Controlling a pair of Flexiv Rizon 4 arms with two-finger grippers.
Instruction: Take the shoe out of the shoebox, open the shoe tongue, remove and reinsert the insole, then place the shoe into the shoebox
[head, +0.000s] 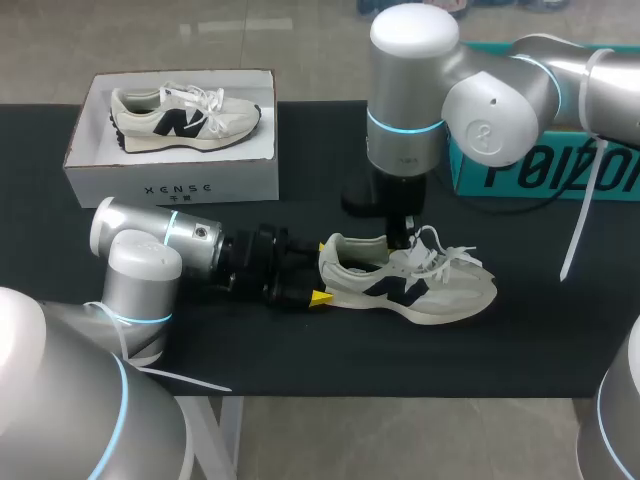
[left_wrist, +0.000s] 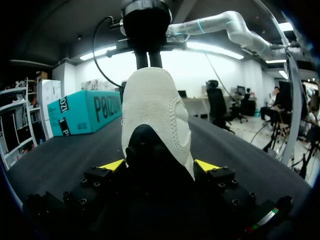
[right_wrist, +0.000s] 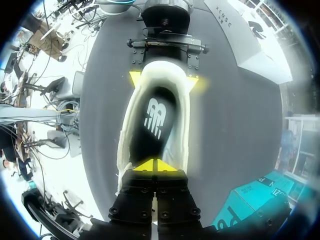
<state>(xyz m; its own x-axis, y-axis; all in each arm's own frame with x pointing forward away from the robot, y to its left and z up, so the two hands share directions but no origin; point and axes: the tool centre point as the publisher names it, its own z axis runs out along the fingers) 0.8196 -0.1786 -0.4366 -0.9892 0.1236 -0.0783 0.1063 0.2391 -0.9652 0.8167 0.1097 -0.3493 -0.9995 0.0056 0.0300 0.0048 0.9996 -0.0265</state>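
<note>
**Shoe (head: 420, 290) on table (head: 520, 340), heel clamped**

Two shoes were counted. One lay upright on the black table, the left gripper (left_wrist: 160, 165) clamped on its heel, a yellow tip on each side. The right gripper (right_wrist: 152, 165) stood in its opening above the insole (right_wrist: 155, 120), tips together. The second shoe (head: 185, 118) lay in the white shoebox (head: 170, 185). One teal box (head: 520, 175) stood behind.

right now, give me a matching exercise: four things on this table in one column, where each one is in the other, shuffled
Things:
1. loose shoe
2. boxed shoe
3. teal box
4. right gripper

Places:
a. inside the white shoebox
b. tips down in the loose shoe, over its insole
c. heel between the left gripper fingers
d. back right of the table

Pairs: 1-c, 2-a, 3-d, 4-b
</note>
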